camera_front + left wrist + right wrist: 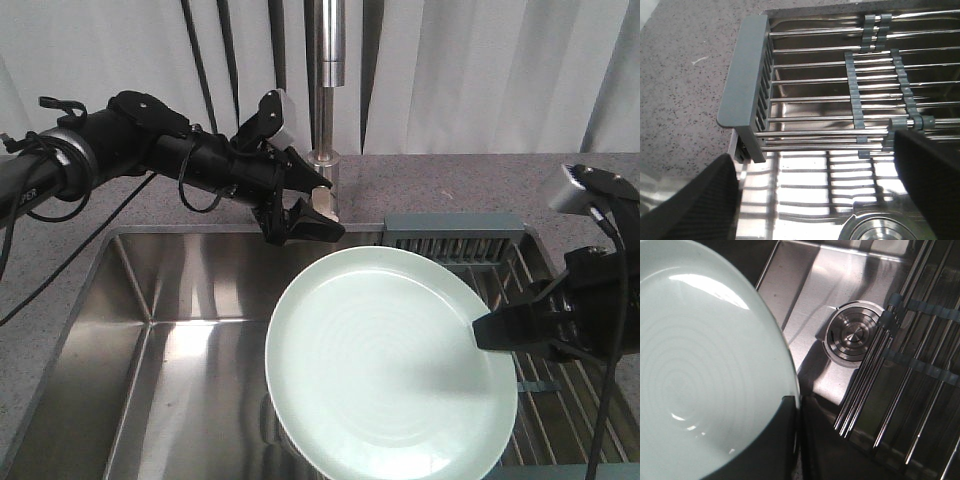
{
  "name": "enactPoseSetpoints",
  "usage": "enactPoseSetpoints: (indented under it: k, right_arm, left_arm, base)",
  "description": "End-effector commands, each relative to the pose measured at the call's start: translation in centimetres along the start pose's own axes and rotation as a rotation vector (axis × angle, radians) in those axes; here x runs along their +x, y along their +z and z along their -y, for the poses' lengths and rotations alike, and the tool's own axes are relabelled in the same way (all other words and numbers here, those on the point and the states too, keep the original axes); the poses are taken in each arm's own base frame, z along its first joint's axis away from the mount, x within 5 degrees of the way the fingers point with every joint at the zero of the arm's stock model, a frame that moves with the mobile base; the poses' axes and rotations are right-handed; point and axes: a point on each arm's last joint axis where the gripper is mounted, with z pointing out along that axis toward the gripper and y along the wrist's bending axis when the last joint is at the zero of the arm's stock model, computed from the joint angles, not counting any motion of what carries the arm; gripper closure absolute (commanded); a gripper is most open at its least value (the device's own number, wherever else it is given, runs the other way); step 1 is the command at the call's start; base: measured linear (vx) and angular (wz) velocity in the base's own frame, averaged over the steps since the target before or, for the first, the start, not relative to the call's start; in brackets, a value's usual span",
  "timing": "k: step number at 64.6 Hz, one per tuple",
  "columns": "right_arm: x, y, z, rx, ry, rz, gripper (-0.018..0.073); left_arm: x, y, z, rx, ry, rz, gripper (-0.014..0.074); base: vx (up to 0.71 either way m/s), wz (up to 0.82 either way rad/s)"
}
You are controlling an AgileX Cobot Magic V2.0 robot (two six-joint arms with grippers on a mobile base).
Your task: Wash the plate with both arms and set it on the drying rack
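Observation:
The pale mint-green plate (385, 365) hangs tilted over the steel sink, face up toward the front camera. My right gripper (488, 333) is shut on its right rim. In the right wrist view the two black fingers (785, 440) pinch the plate (700, 365) edge between them. My left gripper (318, 208) hovers above the sink's back edge by the faucet base, apart from the plate. Its jaws are open with nothing between them (815, 165). The drying rack (455, 238) spans the sink's right side, behind and under the plate, its wire bars (840, 90) bare.
The steel sink basin (170, 340) lies below, its drain (852, 337) beside the rack bars. A steel faucet column (328, 80) stands at the back centre, close to the left gripper. Speckled grey counter (60, 260) surrounds the sink. Curtains hang behind.

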Motion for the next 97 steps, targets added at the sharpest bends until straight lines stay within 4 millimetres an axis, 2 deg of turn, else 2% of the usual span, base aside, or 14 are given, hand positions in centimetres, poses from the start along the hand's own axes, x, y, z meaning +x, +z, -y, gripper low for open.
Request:
enactPoseSetpoints:
  k: [1,13,28,45,56,65,74,97]
  right_arm:
    - [-0.7,-0.9,-0.8,-0.028,-0.008,0.068,0.0561]
    - [-0.7,-0.9,-0.8,-0.028,-0.008,0.068,0.0561]
    - [-0.7,-0.9,-0.8,-0.028,-0.008,0.068,0.0561]
    - [-0.7,-0.9,-0.8,-0.028,-0.008,0.068,0.0561]
    - [-0.7,-0.9,-0.8,-0.028,-0.008,0.068,0.0561]
    - [-0.7,-0.9,-0.8,-0.028,-0.008,0.068,0.0561]
    - [-0.7,-0.9,-0.8,-0.028,-0.008,0.068,0.0561]
    - [-0.7,-0.9,-0.8,-0.028,-0.008,0.068,0.0561]
  left_arm:
    - [-5.3,-3.1,2.6,0.036,0.057,0.092,0.0003]
    - [-6.3,-4.9,3.0,-0.072,0.032,-0.005,0.0003]
    - [-7.5,-7.9,3.6,-0.279,-0.109,-0.14,0.0003]
    - [-7.8,-11.8,3.8,-0.589,-0.476,-0.215,0.0014]
    - [-7.7,-14.1,4.4,-0.741,-0.585,-0.272,0.0056]
    - [-7.5,-15.3,6.2,-0.785,-0.617,-0.251,0.0101]
    - [-7.1,-16.5,8.9,-0.824,-0.608,-0.185,0.013]
    - [-4.1,-18.7,16.0,-0.899,-0.642,-0.062,0.0131]
  base:
    - [0.0,0.0]
    - [0.0,0.0]
    - [0.0,0.0]
    - [0.0,0.0]
    - [0.0,0.0]
    - [0.0,0.0]
    - [0.0,0.0]
    - [0.0,0.0]
